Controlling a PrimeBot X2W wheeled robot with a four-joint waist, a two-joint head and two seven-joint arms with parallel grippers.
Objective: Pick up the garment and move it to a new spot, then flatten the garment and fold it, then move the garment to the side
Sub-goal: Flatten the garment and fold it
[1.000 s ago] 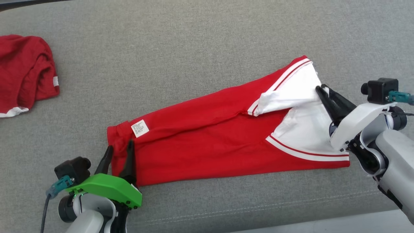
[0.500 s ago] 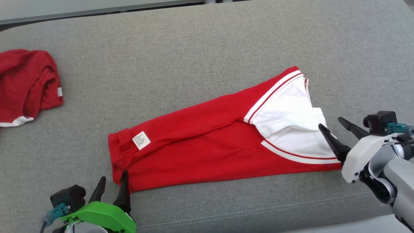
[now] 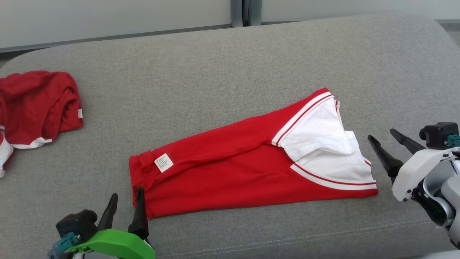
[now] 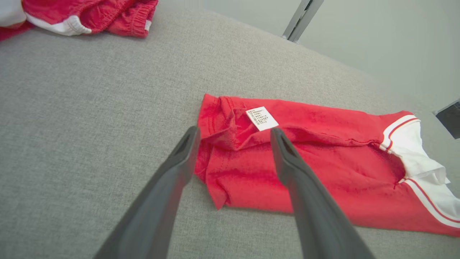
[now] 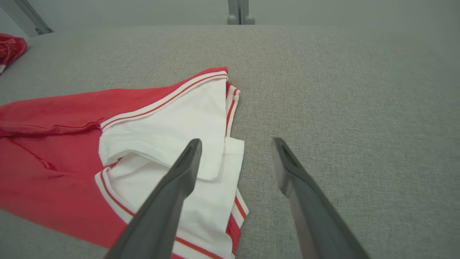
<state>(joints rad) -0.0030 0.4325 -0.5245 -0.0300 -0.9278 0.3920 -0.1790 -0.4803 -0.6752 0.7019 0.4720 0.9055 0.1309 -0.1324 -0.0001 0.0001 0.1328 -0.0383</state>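
The garment (image 3: pixel 233 169) is red with a white, red-striped end and a white label. It lies folded in a long band across the grey cushion (image 3: pixel 222 72). My left gripper (image 3: pixel 127 193) stands open just off the garment's lower left corner, and nothing is between its fingers. In the left wrist view the left gripper (image 4: pixel 234 131) points at the label end of the garment (image 4: pixel 323 172). My right gripper (image 3: pixel 381 134) is open and clear of the white end, to its right. In the right wrist view the right gripper (image 5: pixel 236 141) hangs over the edge of the garment (image 5: pixel 169 136).
A second red garment (image 3: pixel 36 100) lies crumpled at the cushion's far left, and the left wrist view shows this second garment (image 4: pixel 90 14) at its top left. A pale wall with a metal post (image 3: pixel 246 12) stands behind the cushion. The cushion's seam (image 3: pixel 287 233) runs along its front.
The right gripper opened, let go of the white end and drew back right; the flap settled flat. The left gripper opened wider and pulled back. The head camera tilted up.
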